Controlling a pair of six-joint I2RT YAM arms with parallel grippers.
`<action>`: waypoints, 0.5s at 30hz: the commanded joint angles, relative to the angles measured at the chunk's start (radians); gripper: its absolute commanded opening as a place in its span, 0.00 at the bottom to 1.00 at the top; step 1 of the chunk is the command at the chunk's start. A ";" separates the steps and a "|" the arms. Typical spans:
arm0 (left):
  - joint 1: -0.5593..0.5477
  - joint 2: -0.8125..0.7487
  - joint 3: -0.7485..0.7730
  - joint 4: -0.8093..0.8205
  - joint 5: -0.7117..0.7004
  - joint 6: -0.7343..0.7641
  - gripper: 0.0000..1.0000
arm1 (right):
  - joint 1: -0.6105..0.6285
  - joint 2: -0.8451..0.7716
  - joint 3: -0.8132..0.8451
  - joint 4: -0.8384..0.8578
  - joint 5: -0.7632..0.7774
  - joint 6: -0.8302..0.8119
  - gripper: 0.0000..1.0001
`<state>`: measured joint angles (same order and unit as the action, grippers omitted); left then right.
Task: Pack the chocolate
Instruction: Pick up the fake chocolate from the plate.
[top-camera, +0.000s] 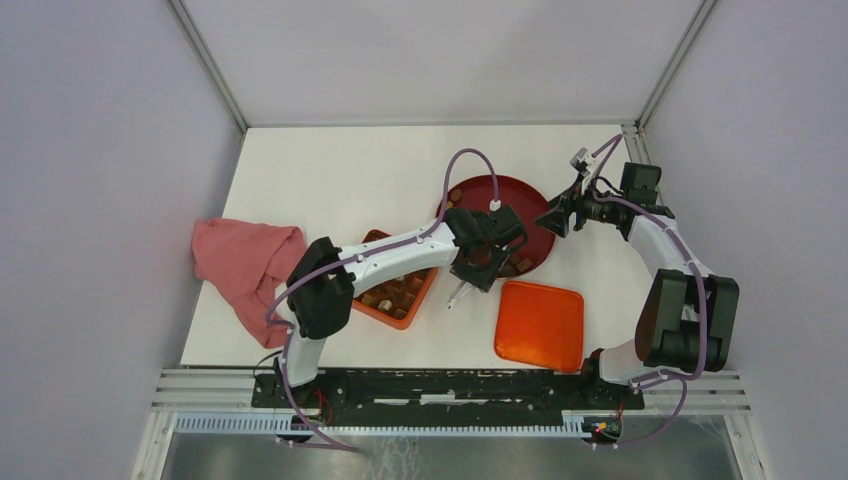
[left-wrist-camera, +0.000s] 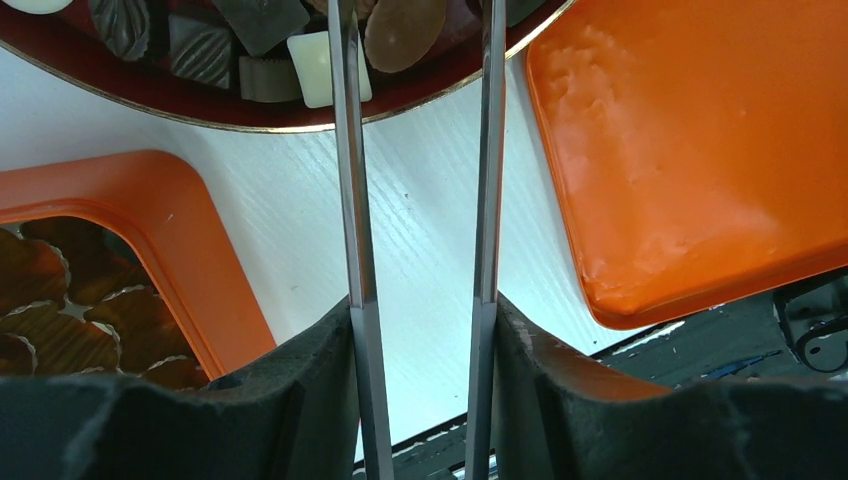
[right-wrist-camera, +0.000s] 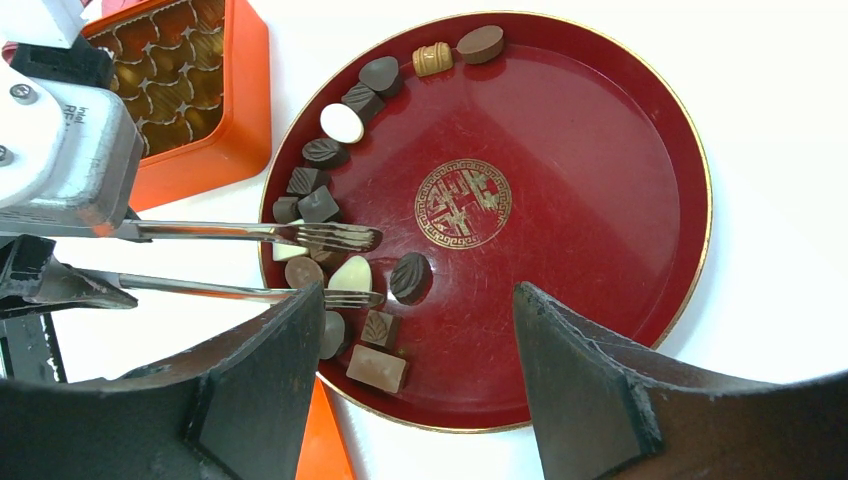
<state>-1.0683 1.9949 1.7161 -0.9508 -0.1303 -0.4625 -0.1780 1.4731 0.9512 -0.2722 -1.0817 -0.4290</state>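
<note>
The chocolate (right-wrist-camera: 320, 205) lies as several dark, brown and cream pieces along the left side of the round dark-red plate (right-wrist-camera: 560, 260). My left gripper (left-wrist-camera: 422, 330) is shut on metal tongs (right-wrist-camera: 250, 232), whose two fork-like tips stand apart over the plate's edge. A cream oval piece (right-wrist-camera: 350, 274) lies between the tips. The pieces (left-wrist-camera: 310, 65) and the plate rim (left-wrist-camera: 150, 95) show past the tongs (left-wrist-camera: 350, 200). My right gripper (right-wrist-camera: 415, 300) is open and empty at the plate's right edge. In the top view the left gripper (top-camera: 488, 255) is over the plate (top-camera: 500, 190) and the right gripper (top-camera: 555, 215) is at its right edge.
The orange compartmented box (top-camera: 395, 300) with gold cups sits left of the plate; it also shows in the wrist views (left-wrist-camera: 170, 200) (right-wrist-camera: 240, 120). Its orange lid (top-camera: 540, 325) lies in front of the plate (left-wrist-camera: 690, 150). A pink cloth (top-camera: 245, 260) lies at the left.
</note>
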 joint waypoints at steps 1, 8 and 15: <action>-0.002 -0.012 0.055 -0.006 0.023 0.044 0.50 | -0.003 -0.008 0.027 0.004 -0.032 -0.017 0.74; 0.000 -0.018 0.040 -0.013 0.013 0.041 0.51 | -0.003 -0.005 0.027 0.005 -0.041 -0.014 0.75; 0.012 0.012 0.061 -0.028 0.022 0.056 0.51 | -0.003 -0.012 0.027 0.005 -0.040 -0.016 0.75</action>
<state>-1.0660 1.9987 1.7260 -0.9730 -0.1207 -0.4622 -0.1780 1.4731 0.9512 -0.2722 -1.0920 -0.4290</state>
